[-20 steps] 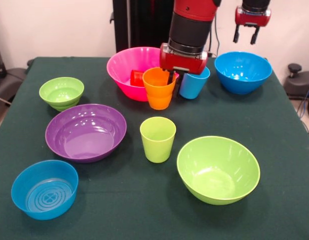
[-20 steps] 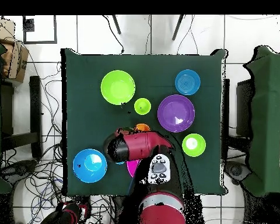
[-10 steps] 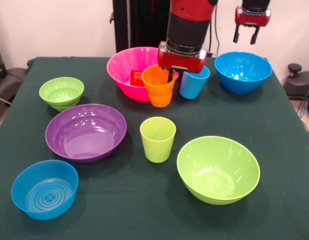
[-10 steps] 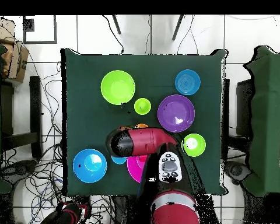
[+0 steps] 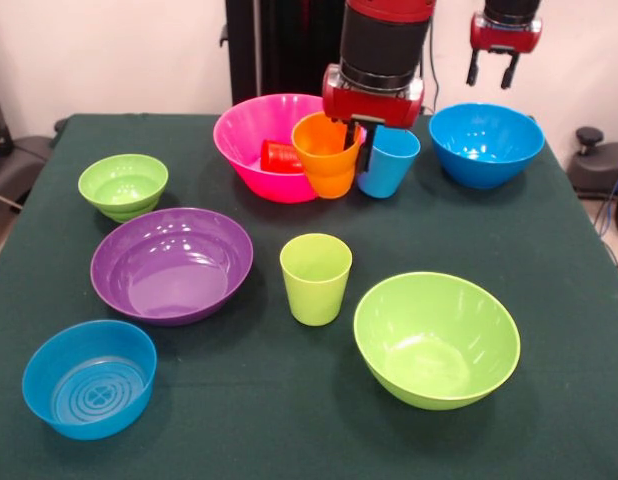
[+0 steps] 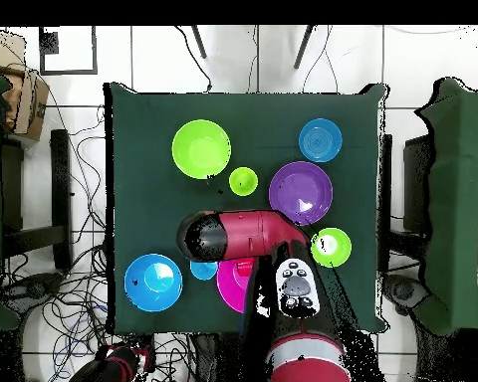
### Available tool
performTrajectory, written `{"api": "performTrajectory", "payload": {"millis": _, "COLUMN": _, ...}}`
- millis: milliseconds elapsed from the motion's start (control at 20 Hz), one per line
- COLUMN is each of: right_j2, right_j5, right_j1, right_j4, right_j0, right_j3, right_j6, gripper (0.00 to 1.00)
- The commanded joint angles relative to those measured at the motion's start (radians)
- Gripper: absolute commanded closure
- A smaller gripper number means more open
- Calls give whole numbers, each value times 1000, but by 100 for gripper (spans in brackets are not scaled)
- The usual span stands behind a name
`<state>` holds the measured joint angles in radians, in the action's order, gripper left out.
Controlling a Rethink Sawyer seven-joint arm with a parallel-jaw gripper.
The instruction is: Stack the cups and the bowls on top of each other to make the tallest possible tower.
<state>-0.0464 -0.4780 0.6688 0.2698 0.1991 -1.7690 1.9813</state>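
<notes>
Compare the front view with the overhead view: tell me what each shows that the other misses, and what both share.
Only the front view shows the gripper shut on the rim of the orange cup, which hangs tilted clear of the table, and the red cup lying inside the pink bowl. Only the overhead view shows the tiled floor with cables around the table; there the arm hides the orange cup. Both show the green cup, the purple bowl and the large blue bowl.

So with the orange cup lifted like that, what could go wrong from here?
The gripper seems to hold the orange cup by its rim only, and the cup hangs tilted, so it may slip. It also hangs close to the pink bowl and light blue cup; a sideways move might knock either.
</notes>
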Motion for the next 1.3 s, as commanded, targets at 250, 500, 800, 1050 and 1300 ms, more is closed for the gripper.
{"api": "performTrajectory", "payload": {"millis": 250, "right_j2": -22, "right_j5": -153, "right_j1": -43, "right_j4": -64, "right_j0": -101, "right_j3": 215, "right_j6": 134, "gripper": 100}}
{"api": "performTrajectory", "payload": {"millis": 500, "right_j2": 4, "right_j5": -122, "right_j1": -90, "right_j4": -36, "right_j0": -157, "right_j3": 367, "right_j6": 119, "gripper": 100}}
{"api": "performTrajectory", "payload": {"millis": 800, "right_j2": 94, "right_j5": -28, "right_j1": -196, "right_j4": -33, "right_j0": -230, "right_j3": 512, "right_j6": 200, "gripper": 100}}
{"api": "performTrajectory", "payload": {"millis": 1050, "right_j2": 144, "right_j5": -124, "right_j1": -232, "right_j4": -81, "right_j0": -259, "right_j3": 611, "right_j6": 239, "gripper": 100}}
{"api": "performTrajectory", "payload": {"millis": 1300, "right_j2": 167, "right_j5": -19, "right_j1": -272, "right_j4": -82, "right_j0": -271, "right_j3": 605, "right_j6": 247, "gripper": 100}}
